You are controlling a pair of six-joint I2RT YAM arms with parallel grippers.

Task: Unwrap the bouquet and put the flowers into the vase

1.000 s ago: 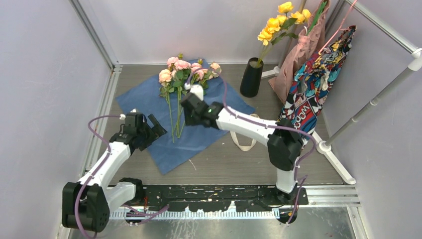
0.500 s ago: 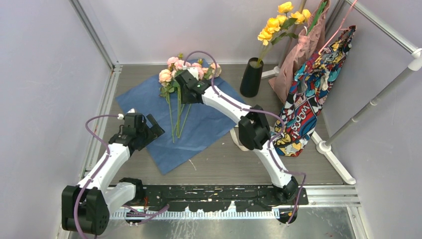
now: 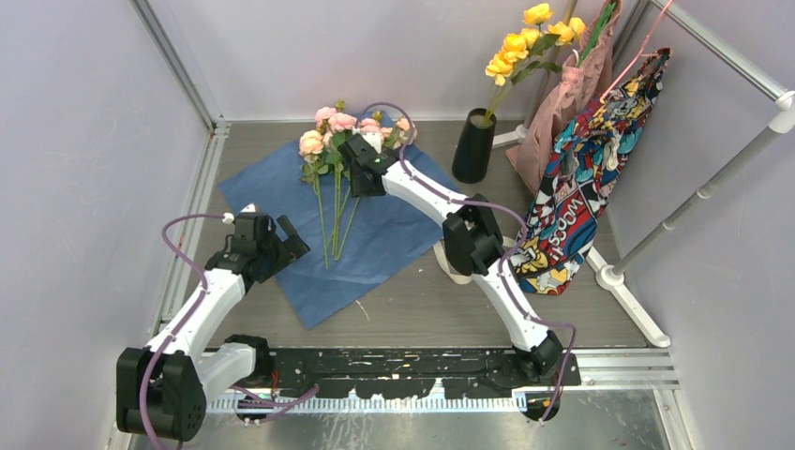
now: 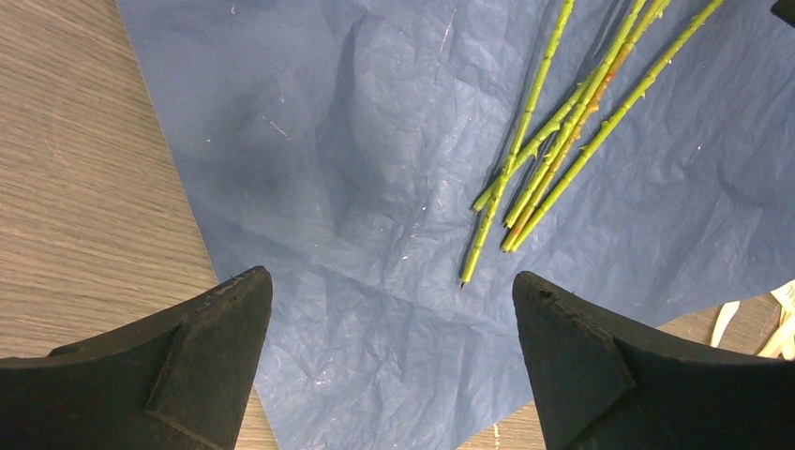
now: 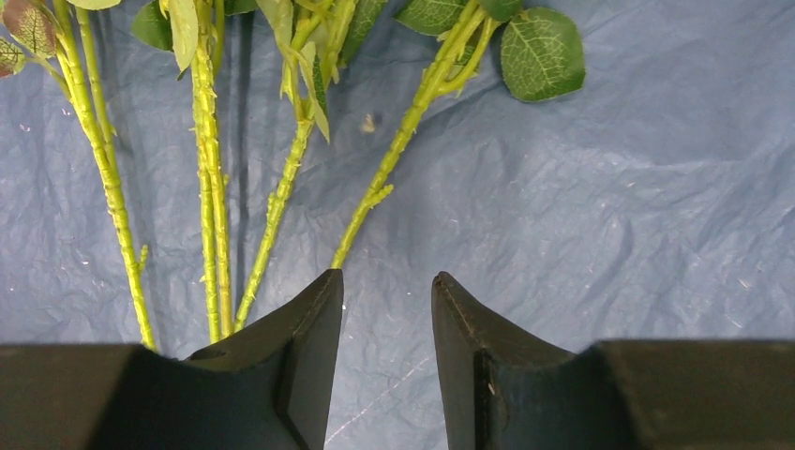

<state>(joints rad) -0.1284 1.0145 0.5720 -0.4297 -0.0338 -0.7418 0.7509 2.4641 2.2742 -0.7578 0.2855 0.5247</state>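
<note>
Taking the top view as a clock face with the arm bases at 6 o'clock, the left gripper (image 4: 389, 279) hovers at about 8 o'clock over the near-left edge of the blue paper (image 3: 394, 239). Its fingers are spread as wide as they go, with nothing between them. Its wrist camera looks down on creased paper, bare wooden table (image 3: 422, 309) at its 9 o'clock, and the cut ends of the green stems (image 4: 532, 94) at about 1 o'clock.

The paper lies opened out flat at the middle of the table, and the flowers (image 3: 319, 145) lie loose on it, stems pointing toward 6 o'clock and pink blooms toward 12. A cream ribbon (image 3: 452, 275) lies on the table at the paper's 4 o'clock edge, partly hidden under the right arm's elbow.

Farther out, the right gripper (image 5: 386, 276) hangs low over the leafy upper stems, just short of the blooms. Its fingers stand a little apart and pinch nothing; only paper shows in the gap, and the nearest stem runs on beneath the left fingertip.

At about 1 o'clock, off the paper, the black vase (image 3: 473, 145) stands upright holding yellow flowers (image 3: 525, 42). A pink bag (image 3: 572, 94) and a patterned bag (image 3: 591, 178) hang at 2 o'clock.
</note>
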